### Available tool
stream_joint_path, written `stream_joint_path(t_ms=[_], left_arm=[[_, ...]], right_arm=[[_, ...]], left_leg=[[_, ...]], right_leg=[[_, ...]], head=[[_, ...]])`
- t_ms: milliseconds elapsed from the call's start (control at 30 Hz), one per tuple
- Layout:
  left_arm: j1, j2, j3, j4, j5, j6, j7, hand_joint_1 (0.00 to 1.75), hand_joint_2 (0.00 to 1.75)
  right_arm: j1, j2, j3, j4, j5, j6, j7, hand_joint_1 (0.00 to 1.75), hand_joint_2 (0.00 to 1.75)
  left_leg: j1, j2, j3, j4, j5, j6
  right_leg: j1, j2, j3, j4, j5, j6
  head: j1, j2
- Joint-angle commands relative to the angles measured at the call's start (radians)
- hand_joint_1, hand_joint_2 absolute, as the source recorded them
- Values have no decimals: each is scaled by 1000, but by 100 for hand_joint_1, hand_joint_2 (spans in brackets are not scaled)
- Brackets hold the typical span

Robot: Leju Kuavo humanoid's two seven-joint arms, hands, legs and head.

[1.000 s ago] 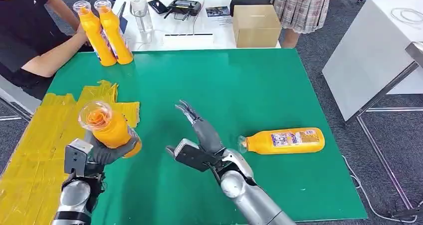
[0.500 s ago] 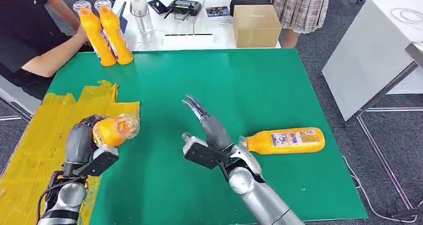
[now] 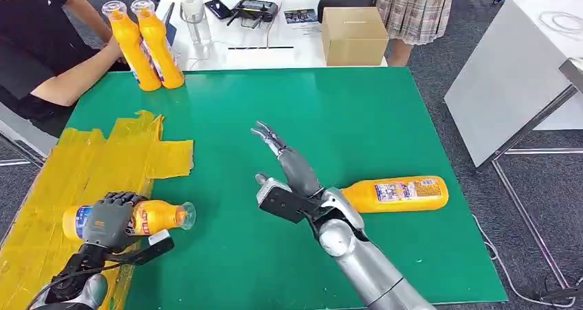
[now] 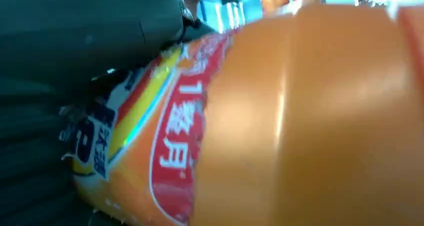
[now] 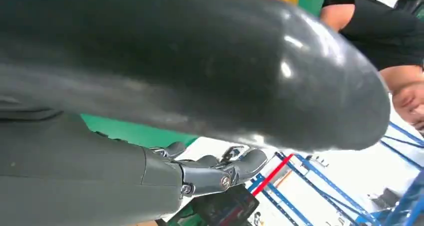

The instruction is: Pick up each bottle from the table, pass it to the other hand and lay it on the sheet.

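My left hand (image 3: 108, 220) grips an orange bottle (image 3: 155, 216) that lies on its side, low over the yellow sheet (image 3: 82, 165), its clear cap pointing right over the green mat. The left wrist view is close on that bottle (image 4: 300, 126) and its red label. My right hand (image 3: 289, 165) is open over the middle of the mat, fingers stretched forward and holding nothing; its thumb and fingers (image 5: 215, 173) show in the right wrist view. A second orange bottle (image 3: 395, 193) lies on its side just right of my right wrist. Two more bottles (image 3: 148, 45) stand upright at the mat's far left corner.
A seated person in black rests an arm (image 3: 69, 83) by the standing bottles. Behind the green mat (image 3: 344, 117) a white table holds a cardboard box (image 3: 353, 35), a clear jar (image 3: 194, 18) and a controller. Another person stands at the back right. A white table (image 3: 522, 62) is at right.
My left hand has tipped the bottle from upright to lying flat and lowered it to the yellow sheet. My right hand has drifted slightly right, still open.
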Motion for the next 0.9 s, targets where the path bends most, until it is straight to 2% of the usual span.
stream_joint_path(t_ms=[33, 67, 100, 133, 900], left_arm=[[-35, 56, -76, 184, -19, -41, 7, 175, 175], [-41, 60, -84, 196, -19, -54, 7, 175, 175], [-42, 66, -91, 201, -13, -67, 1, 66, 175], [-47, 66, -91, 210, -15, -73, 21, 0, 0], [-51, 72, -105, 203, 25, -85, -4, 0, 0]], right_arm=[[-56, -17, 19, 55, -9, 10, 2, 0, 0], [-57, -17, 21, 58, -9, 11, 2, 0, 0], [-58, -16, 21, 61, -11, 11, 2, 0, 0], [-57, -15, 20, 62, -14, 11, 2, 0, 0], [-55, -15, 22, 65, -16, 13, 1, 0, 0]], left_leg=[[-1, -1, 3, -2, 1, 0], [-1, 0, 4, -2, 1, 0], [-1, -1, 4, -2, 1, 0], [-1, -2, 5, -2, 2, 1], [-2, -9, 5, -2, 7, 0]], right_leg=[[-1, 0, 3, -1, 1, 0], [-1, 0, 3, 0, 1, 0], [-1, 0, 3, 0, 1, 0], [-1, -1, 4, 0, 1, 0], [-3, -8, 5, 3, 1, 0]], head=[[0, 0], [0, 0], [0, 0], [0, 0], [0, 0]])
